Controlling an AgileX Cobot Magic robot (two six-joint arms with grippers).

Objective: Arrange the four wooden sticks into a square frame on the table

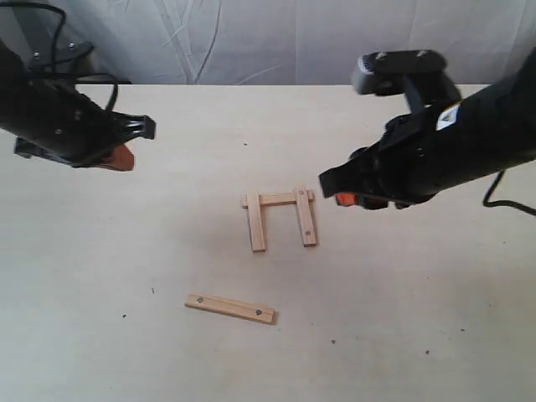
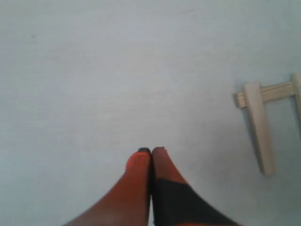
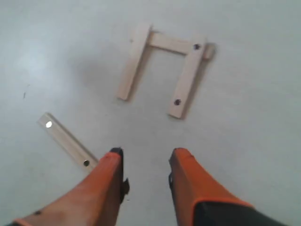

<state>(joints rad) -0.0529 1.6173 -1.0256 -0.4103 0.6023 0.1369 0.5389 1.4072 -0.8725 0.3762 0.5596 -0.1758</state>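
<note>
- Three of the four sticks make a U in the middle of the desk (image 1: pixel 419 318). A crosspiece (image 1: pixel 278 199) lies on the side toward the edge by the cloth backdrop.
- A plain side stick (image 1: pixel 256 222) and a dotted side stick (image 1: pixel 306 218) run from it toward the opposite edge.
- Both side sticks appear to rest on top of the crosspiece ends, with the ends poking out a little. Overlapped corners like this likely keep the frame square without exact butting.
- The open side of the U faces the loose stick (image 1: pixel 230 308). That stick lies apart from the U, nearer the edge opposite the backdrop and slightly toward the left edge, at a slant. It is the piece that would close the square.
- The right gripper (image 3: pixel 143 153) hangs just beside the U on its right-edge side. Its fingers are apart and hold nothing. In its wrist view the loose stick (image 3: pixel 66 141) is near one fingertip, so this arm looks best placed to fetch it.
- The left gripper (image 2: pixel 151 150) has its fingers pressed together with nothing between them. It is well toward the left edge, probably to stay clear of the work.
- The loose stick will likely need turning to lie parallel to the crosspiece. Setting it down could nudge the side sticks.
</note>
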